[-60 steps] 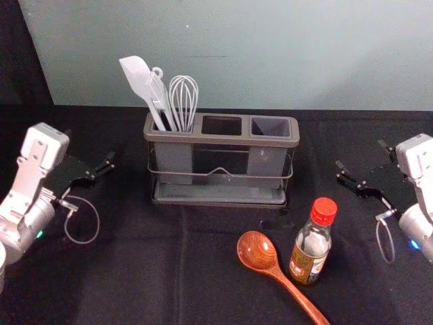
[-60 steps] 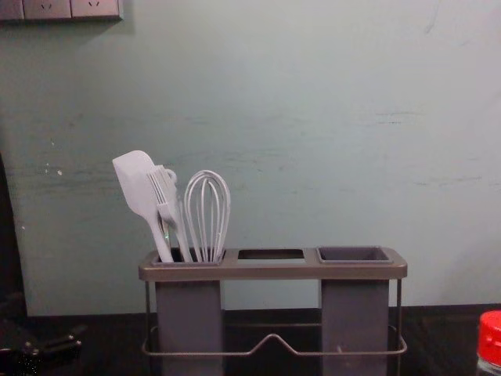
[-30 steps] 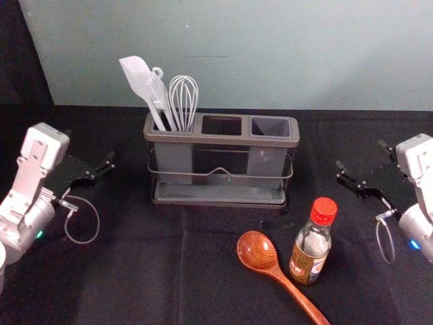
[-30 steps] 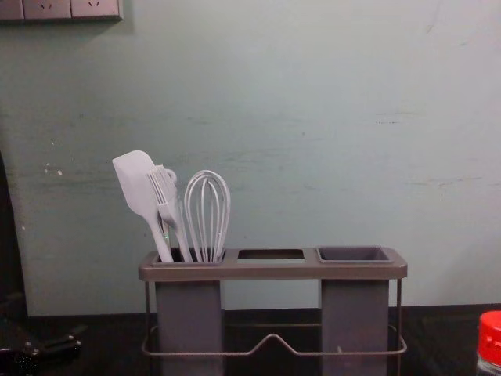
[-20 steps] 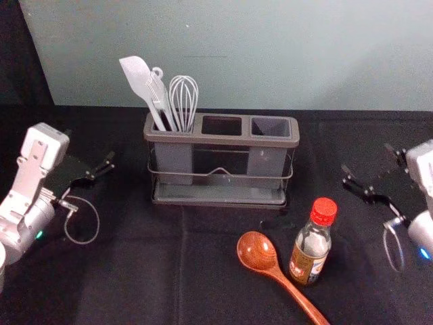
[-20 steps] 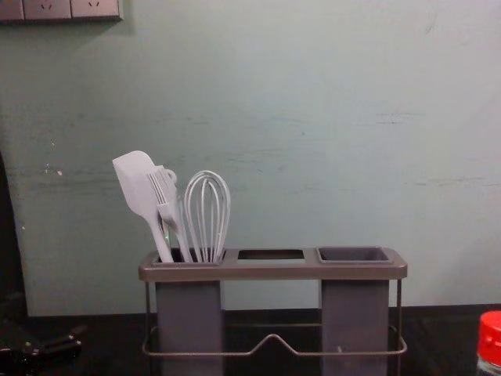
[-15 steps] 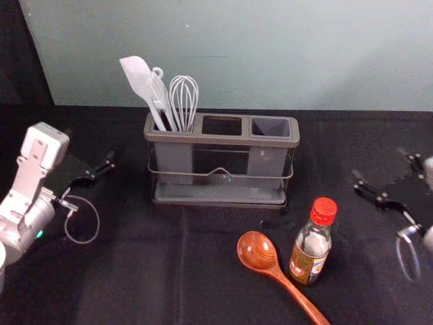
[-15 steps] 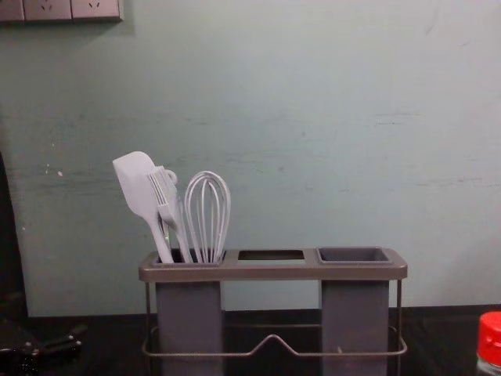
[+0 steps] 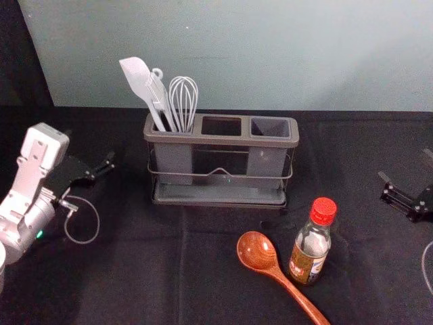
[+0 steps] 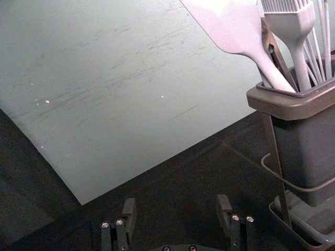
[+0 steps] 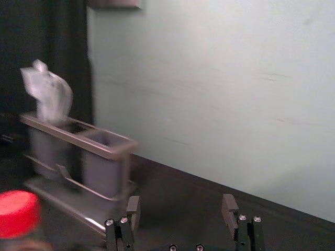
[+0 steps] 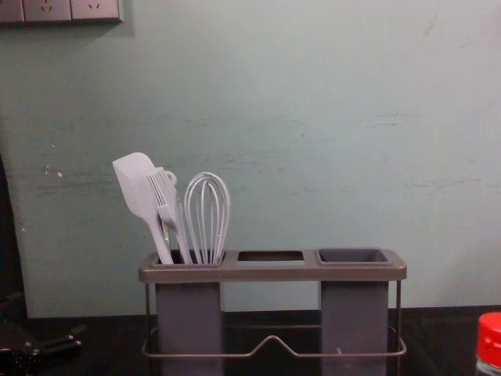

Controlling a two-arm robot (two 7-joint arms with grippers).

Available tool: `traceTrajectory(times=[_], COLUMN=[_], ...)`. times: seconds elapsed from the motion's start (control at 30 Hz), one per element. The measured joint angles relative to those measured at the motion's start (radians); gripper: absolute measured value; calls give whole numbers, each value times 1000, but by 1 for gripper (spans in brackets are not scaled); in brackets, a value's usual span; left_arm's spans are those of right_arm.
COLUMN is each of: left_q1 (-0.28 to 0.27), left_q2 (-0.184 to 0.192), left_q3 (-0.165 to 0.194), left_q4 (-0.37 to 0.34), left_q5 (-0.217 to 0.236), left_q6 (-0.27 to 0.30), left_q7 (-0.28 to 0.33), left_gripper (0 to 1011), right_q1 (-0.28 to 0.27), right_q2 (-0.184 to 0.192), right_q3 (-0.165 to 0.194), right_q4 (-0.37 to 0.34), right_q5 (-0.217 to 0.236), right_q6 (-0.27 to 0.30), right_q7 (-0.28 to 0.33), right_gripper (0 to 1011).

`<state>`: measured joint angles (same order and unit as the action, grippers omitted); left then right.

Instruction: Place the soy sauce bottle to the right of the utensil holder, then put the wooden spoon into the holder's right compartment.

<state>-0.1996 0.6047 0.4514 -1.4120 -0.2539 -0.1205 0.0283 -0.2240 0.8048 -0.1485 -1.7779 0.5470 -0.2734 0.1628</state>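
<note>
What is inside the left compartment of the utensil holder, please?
The left compartment holds a spatula, a basting brush, a whisk and, partly behind the brush, a ring-topped utensil. Its walls cover their lower ends.

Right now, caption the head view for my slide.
Wooden spoon and soy sauce bottle before the utensil holder.

Two grippers: one left gripper [image 9: 89, 145], one right gripper [image 9: 404, 164]; two fingers each, spread apart. One holder [image 9: 223, 139] between them: three compartments [image 9: 270, 126], two cups [image 9: 174, 159]. Four utensils in compartment nearest left gripper: one spatula [image 9: 139, 78], one brush [image 12: 160, 188], one whisk [image 9: 183, 98], one other utensil [image 10: 280, 60], kind unclear. One bottle [image 9: 309, 252], one red cap [image 9: 323, 210], one spoon [image 9: 257, 250], all robot-side of right gripper, toward left gripper. Three socket panels [image 12: 47, 8], high on wall beyond left gripper.
</note>
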Motion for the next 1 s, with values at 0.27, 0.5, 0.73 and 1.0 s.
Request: traceTrajectory(times=[0.27,0.5,0.73,1.0], left_q1=[0,0,0,0], left_q2=[0,0,0,0], left_q3=[0,0,0,0], left_q4=[0,0,0,0], left_q5=[0,0,0,0], left_q6=[0,0,0,0], left_q7=[0,0,0,0], left_gripper=[1005,1005,1005,1005], right_q1=[-52,-58,-41,0], right_q2=[35,40,40,8], right_q3=[39,37,-2,-51], right_q4=[-46,-63,-87,-77], right_q5=[233,321,286,218], right_q6=[-17,6,55,87], right_q7=[252,380,406,414], right_gripper=[1002,1002,1002,1002])
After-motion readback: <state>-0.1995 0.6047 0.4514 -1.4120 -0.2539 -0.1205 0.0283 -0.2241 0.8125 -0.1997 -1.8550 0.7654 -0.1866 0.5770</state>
